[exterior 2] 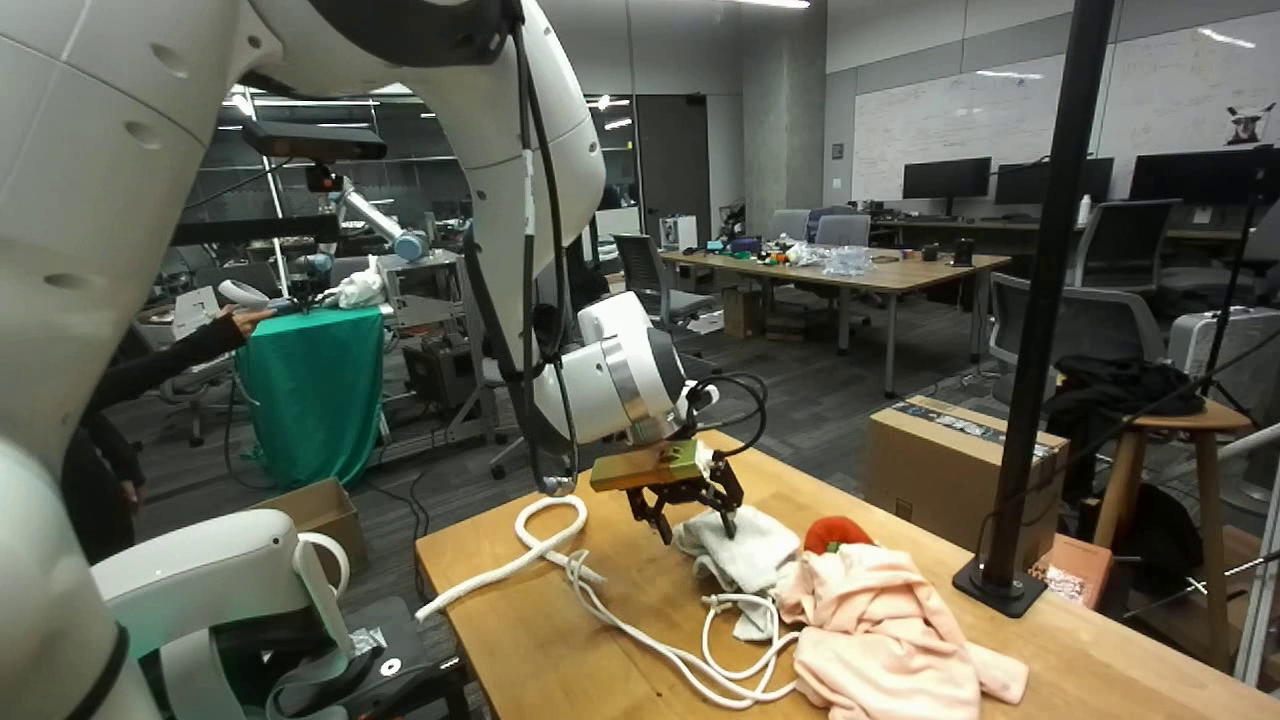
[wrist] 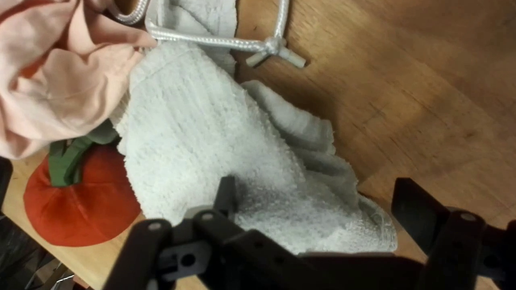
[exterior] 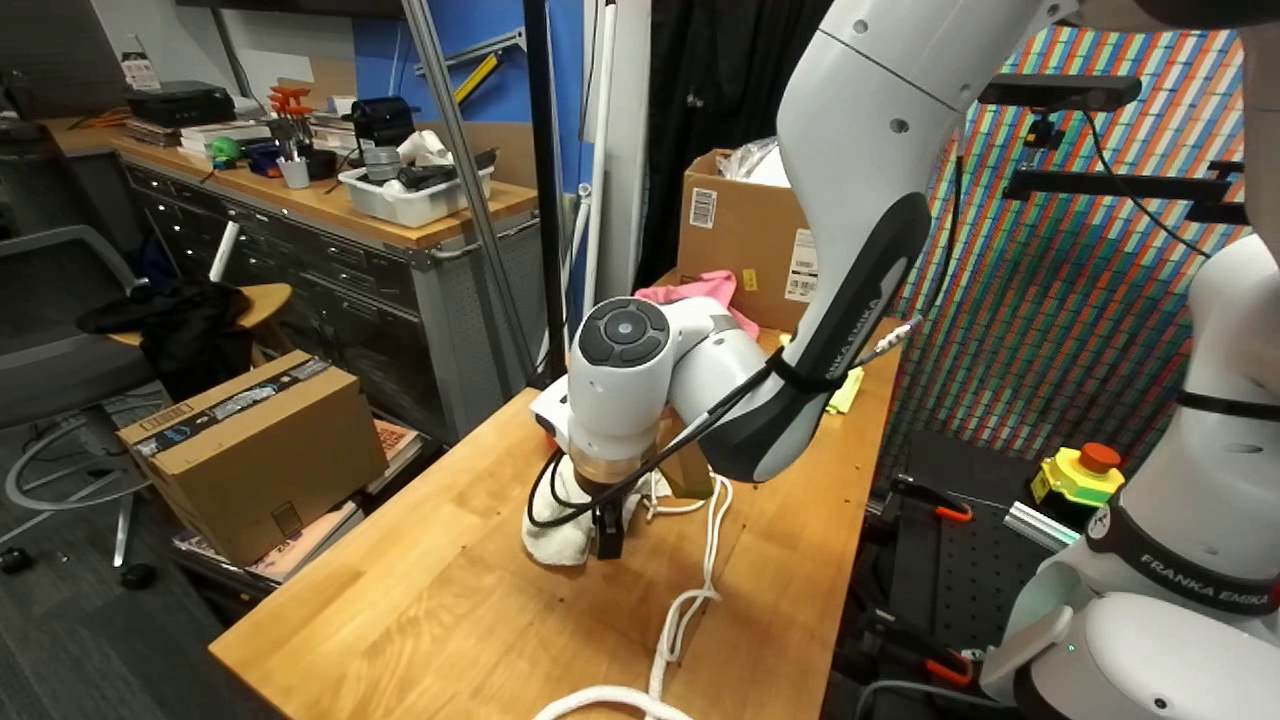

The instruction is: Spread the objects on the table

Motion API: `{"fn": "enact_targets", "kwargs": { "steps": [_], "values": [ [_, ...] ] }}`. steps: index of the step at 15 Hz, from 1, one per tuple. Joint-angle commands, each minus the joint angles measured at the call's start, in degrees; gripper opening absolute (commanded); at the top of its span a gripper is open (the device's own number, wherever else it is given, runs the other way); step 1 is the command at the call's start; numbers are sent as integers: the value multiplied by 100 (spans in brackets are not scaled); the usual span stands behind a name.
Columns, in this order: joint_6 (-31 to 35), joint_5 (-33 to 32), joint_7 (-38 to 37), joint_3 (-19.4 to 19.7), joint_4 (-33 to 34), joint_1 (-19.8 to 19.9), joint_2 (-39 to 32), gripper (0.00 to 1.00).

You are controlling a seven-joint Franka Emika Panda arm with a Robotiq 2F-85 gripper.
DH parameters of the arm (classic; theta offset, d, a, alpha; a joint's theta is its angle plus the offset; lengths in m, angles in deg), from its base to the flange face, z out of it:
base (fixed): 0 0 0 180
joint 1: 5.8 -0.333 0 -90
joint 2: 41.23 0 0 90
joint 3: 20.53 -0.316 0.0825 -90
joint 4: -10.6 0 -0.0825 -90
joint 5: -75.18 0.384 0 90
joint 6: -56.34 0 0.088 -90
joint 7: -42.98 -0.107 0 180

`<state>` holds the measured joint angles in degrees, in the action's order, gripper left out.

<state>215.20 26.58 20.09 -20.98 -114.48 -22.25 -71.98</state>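
Your gripper [wrist: 316,192]: jaws wide over whitish terry rag [wrist: 201,129]. Red plush pumpkin [wrist: 80,205]: near wooden table [exterior: 430,620] edge. Pink cloth [exterior 2: 880,630]: against rag. White cord [exterior 2: 480,582]: end past long edge on your side. Your moving room: beside cord, from rag to short edge.

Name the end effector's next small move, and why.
Probably close the end effector on the whitish rag, though contact is hard to judge. In the wrist view, part of the rag shows between its open fingers; the rag lies bunched against the pink cloth, with the white cord across it, so gripping it may help spread them.
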Motion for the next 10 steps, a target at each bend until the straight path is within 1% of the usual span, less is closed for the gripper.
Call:
{"fn": "enact_targets", "kwargs": {
  "steps": [1,3,4,5,6,7,8,10],
  "values": [
    [-99,179,239,-75,469,95,-356,100],
    [-146,148,230,-30,638,92,-473,100],
    [-131,275,327,98,697,-14,-524,100],
    [-166,300,348,121,756,-11,-554,93],
    [-191,332,385,144,810,-12,-587,74],
    [-220,381,440,150,857,2,-621,68],
    [-261,435,478,166,899,-4,-647,58],
    [-341,519,565,181,932,-9,-669,44]
  ]
}}
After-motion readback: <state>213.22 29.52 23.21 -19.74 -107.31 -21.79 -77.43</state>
